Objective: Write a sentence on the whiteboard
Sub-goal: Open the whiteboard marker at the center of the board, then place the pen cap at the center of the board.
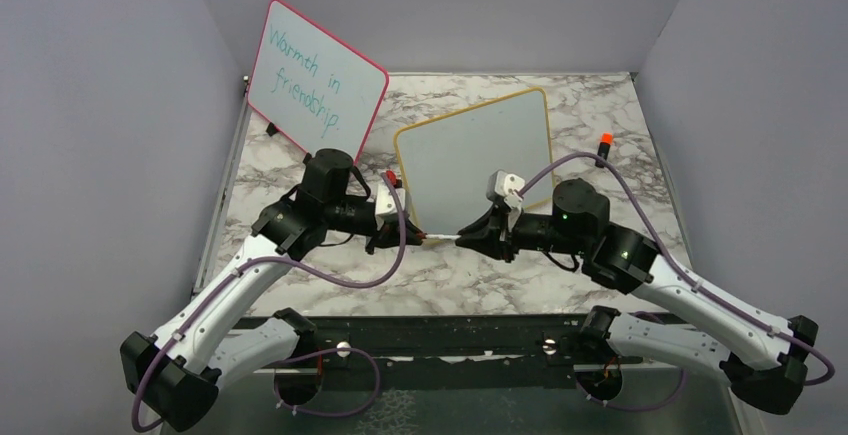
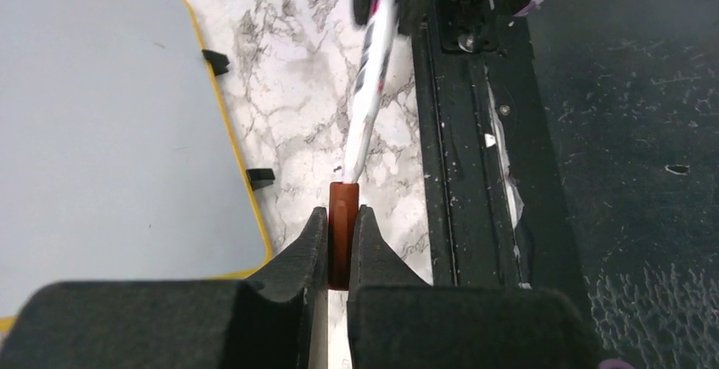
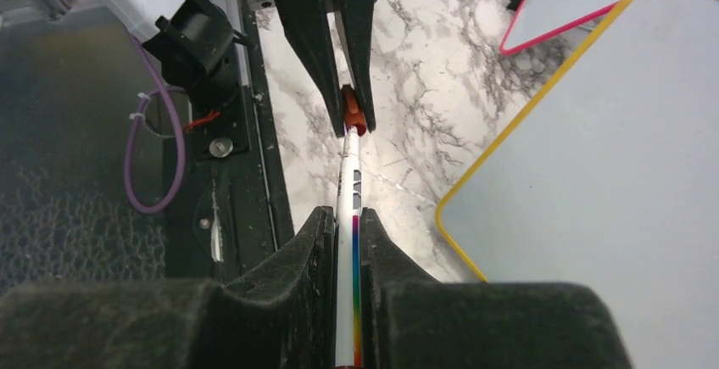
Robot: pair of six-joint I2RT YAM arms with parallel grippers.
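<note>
From above, your yellow-framed rectangular whiteboard (image 1: 470, 160) stands propped up on the grey-veined marble worktop (image 1: 450, 285), its face bare of writing. Just off its near edge the left gripper (image 1: 405, 237) and right gripper (image 1: 472, 238) meet nose to nose, with a slim white marker (image 1: 440, 239) bridging them. The pink-framed board (image 1: 315, 80) with teal lettering stands behind the whiteboard's far-left corner.

In the left wrist view, the left gripper (image 2: 341, 212) is pinched tight on the marker's brownish-red plastic cap (image 2: 342, 246), just beside the whiteboard's (image 2: 102, 131) near corner. The barrel (image 2: 366, 106) runs straight away from it.

In the right wrist view, the right gripper (image 3: 346, 216) is clamped on the rainbow-striped barrel (image 3: 348, 174), with the whiteboard's (image 3: 610, 182) yellow rim close alongside. At the far end the cap (image 3: 352, 113) sits between the other arm's jaws. You cannot tell whether it has started to come free.

You look to be at the uncapping step, before any writing. Next, draw the two arms apart along the marker's own line, holding both grips firm. Then bring the bare tip over the whiteboard.
</note>
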